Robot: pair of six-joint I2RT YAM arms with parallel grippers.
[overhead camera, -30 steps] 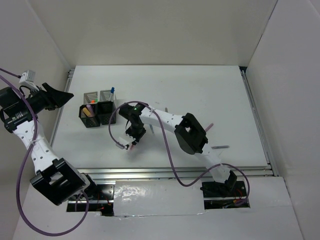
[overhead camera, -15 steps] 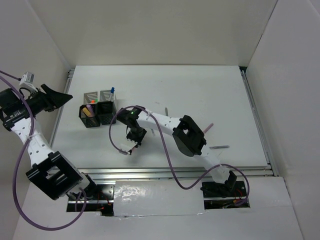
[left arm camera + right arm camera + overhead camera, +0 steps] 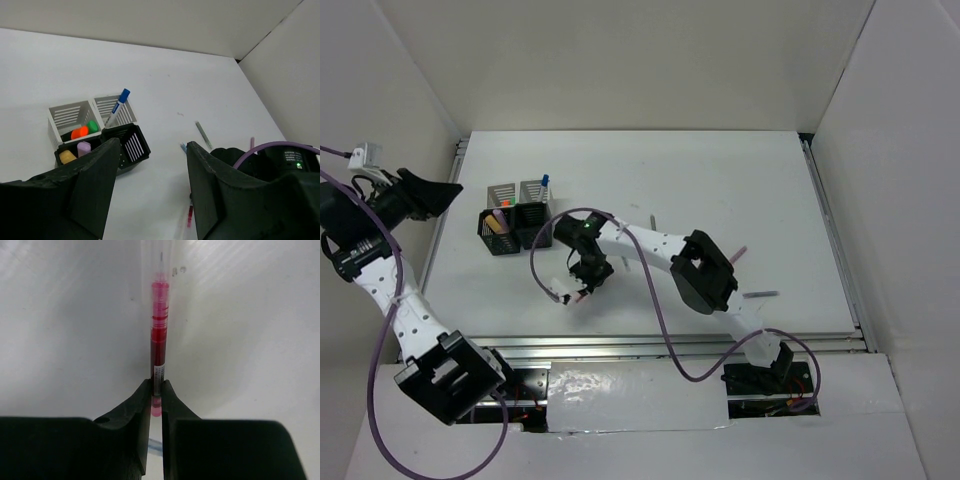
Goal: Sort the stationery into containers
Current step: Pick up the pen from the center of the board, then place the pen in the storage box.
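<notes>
- Red pen [image 3: 159, 335]: one. Thin, red barrel with a clear end. In the right wrist view its long axis runs 12 to 6 o'clock, clear end at 12. It sits near the front of the table [image 3: 720, 180], at about 4 o'clock from the cup cluster. Whether it is lifted off the surface cannot be told.
- Right gripper [image 3: 156, 385]: jaws closed on the red pen, pinching the barrel's 6 o'clock end, fingers pointing down at the table.
- Left gripper [image 3: 152, 145]: jaws spread wide, nothing between them. It is raised off the table at 9 o'clock from the cups.
- Mesh cups: four, touching in a square block at the table's 9 o'clock side.
  - Grey cups: two, on the far row. The left grey cup [image 3: 70, 116] shows one orange cap [image 3: 76, 133] and one green cap [image 3: 92, 126]. The right grey cup [image 3: 111, 104] holds one blue-capped pen [image 3: 116, 107], leaning with its cap toward 1 o'clock.
  - Black cups: two, on the near row. The left black cup [image 3: 61, 150] shows one pink cap [image 3: 83, 148] and one yellow-orange cap [image 3: 66, 157]. The contents of the right black cup [image 3: 131, 145] cannot be told.
- Loose on the table: three.
  - Far grey pen [image 3: 653, 222]: one, axis near 12 to 6.
  - Near grey pen [image 3: 760, 294]: one, axis 3 to 9.
  - Pink pen [image 3: 738, 254]: one, axis 1 to 7.
</notes>
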